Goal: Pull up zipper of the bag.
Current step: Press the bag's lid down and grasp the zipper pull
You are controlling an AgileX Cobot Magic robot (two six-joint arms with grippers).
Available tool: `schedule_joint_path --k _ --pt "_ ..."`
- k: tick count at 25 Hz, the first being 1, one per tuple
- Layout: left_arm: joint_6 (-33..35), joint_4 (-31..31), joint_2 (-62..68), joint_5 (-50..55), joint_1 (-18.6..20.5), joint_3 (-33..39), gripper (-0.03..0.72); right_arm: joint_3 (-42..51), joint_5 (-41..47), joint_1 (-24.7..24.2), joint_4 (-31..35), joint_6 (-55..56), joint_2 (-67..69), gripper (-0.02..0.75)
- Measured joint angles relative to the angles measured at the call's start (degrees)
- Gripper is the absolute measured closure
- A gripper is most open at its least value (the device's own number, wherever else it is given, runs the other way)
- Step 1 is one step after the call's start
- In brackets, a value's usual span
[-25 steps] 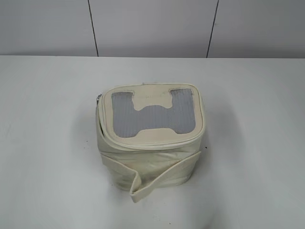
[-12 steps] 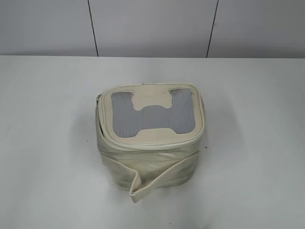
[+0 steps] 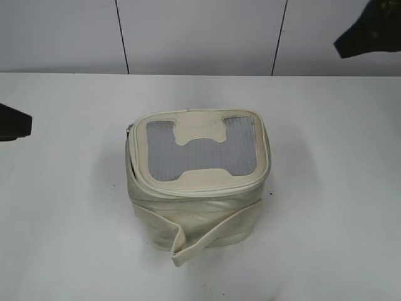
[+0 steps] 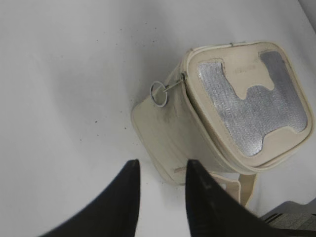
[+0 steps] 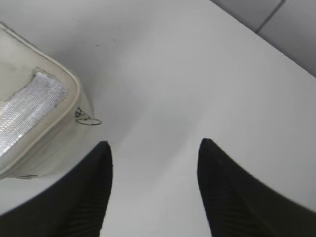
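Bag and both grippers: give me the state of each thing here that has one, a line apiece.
bag: upright on the table, nothing touching it.
lid: down on the bag.
zipper: one ring pull sticks out sideways in the left wrist view, none gripped.
strap band: loose, free end curling off the front.
left gripper: open, empty.
right gripper: open, empty.

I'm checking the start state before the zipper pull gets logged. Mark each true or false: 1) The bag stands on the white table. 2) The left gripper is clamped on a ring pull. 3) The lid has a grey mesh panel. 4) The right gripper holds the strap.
1) True: the bag stands on the table.
2) False: the left gripper is open, short of the ring pull.
3) True: the mesh panel is grey.
4) False: the right gripper is open over bare table, holding nothing.
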Motion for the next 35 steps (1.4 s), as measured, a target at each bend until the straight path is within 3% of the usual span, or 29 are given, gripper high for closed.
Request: schedule_joint_path --k 6,11,18,25,35 --pt "1.3 -0.7 7.0 3.4 0.0 -5.6 0.437 -14.6 9.7 3.4 4.2 -7.2 13.5 0.297" --pt "3.5 -5.0 13.9 5.1 -0.3 -8.1 0.437 -29.2 17.9 7.9 6.1 -9.1 25.1 0.297" --pt "10.1 -5.3 21.2 5.6 -6.1 -10.2 0.435 -46.2 22.4 14.5 9.2 -9.3 38.8 0.299" --pt "10.8 -0.5 23.1 2.6 -8.6 -10.8 0.412 -48.3 22.9 19.3 9.6 -9.2 44.2 0.298" --pt "10.9 -0.1 23.1 2.4 -9.2 -10.8 0.411 -48.4 23.0 20.1 9.8 -9.2 48.6 0.3"
